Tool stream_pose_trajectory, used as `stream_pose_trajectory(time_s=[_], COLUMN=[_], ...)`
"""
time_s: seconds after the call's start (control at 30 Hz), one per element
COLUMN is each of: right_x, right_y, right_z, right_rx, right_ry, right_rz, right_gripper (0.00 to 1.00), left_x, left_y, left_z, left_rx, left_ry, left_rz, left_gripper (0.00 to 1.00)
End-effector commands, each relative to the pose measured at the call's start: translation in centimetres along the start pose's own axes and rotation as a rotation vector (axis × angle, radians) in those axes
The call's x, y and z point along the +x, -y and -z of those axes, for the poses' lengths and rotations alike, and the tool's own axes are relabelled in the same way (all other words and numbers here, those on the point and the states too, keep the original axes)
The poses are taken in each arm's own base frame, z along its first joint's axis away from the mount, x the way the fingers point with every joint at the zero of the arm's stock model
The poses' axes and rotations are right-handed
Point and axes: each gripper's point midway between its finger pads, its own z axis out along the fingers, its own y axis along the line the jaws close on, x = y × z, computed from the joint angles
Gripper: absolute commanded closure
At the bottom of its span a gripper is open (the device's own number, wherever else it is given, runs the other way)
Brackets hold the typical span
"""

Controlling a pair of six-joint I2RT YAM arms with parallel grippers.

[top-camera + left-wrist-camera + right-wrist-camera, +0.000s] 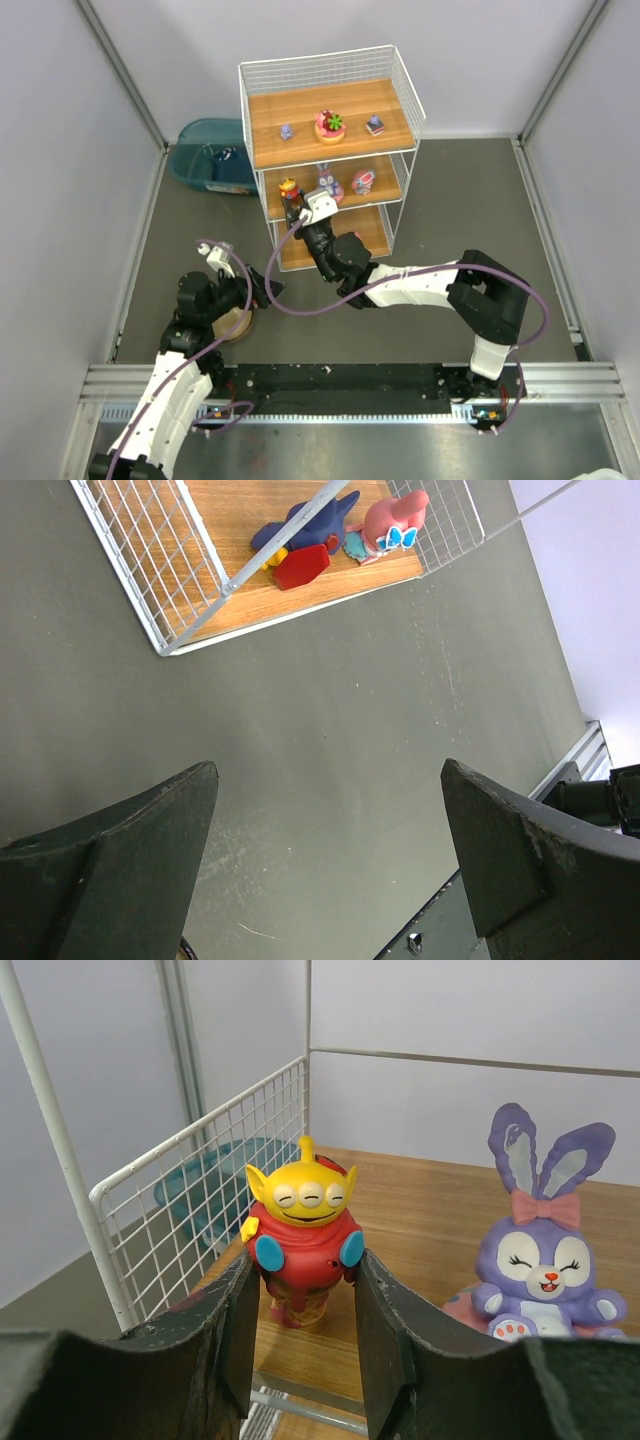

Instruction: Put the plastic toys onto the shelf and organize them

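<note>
The dark table (450, 220) carries the shelf (300, 105) near the middle of its far edge. From above, the right arm crosses the lowest board and hides most of it. A teal bin (205, 160) sits toward the far left corner, its right end behind the shelf's wire; what lies inside is too small to tell. The tan bowl (238, 325) near the table's near edge shows only as a sliver under the left arm.

The left gripper (328, 770) hangs over bare table, jaws wide apart. The right gripper (305, 1260) is at the left end of the middle board, jaws clamped on the red alien toy (305, 1235), which stands on the board. Next along are the purple bunny (545, 1260), its base hidden behind a finger, and a pink egg-shaped toy (363, 181).

On the top board, the flower-topped disc (330, 125) lies between two tiny figures (286, 131), too small to make out.
</note>
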Motion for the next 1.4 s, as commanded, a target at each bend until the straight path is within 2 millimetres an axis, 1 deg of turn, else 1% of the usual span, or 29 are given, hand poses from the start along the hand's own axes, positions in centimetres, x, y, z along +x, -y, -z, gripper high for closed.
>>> stream_pose_trajectory(time_s=[0.0,0.17,0.3,0.97,1.13,1.37], right_x=[0.34,0.13,0.35,0.20,0.22,-0.26], right_y=[0.69,0.64,0.63,0.48,0.15,0.18], right_z=[-0.18,-0.23,-0.23,-0.14,0.02,0.40], right_rx=[0.026,0.024,0.026,0.015,-0.005,-0.011], right_ry=[-0.001,0.005,-0.006,-0.002,-0.002,0.006], right_rz=[-0.012,-0.020,-0.021,-0.031,-0.033,-0.037], right_gripper=[0.64,0.57,0.50,0.47,0.42,0.39], left_x=[-0.68,-0.75,-0.78,-0.79,-0.83,-0.81], left_y=[0.56,0.61,0.64,0.65,0.63,0.67], left_z=[-0.16,-0.14,-0.13,-0.13,-0.12,-0.09], left_rx=[0.033,0.034,0.034,0.034,0.033,0.033], left_ry=[0.027,0.029,0.029,0.030,0.030,0.027], left_rz=[-0.037,-0.040,-0.040,-0.044,-0.043,-0.042], left_gripper=[0.01,0.01,0.01,0.01,0.01,0.01])
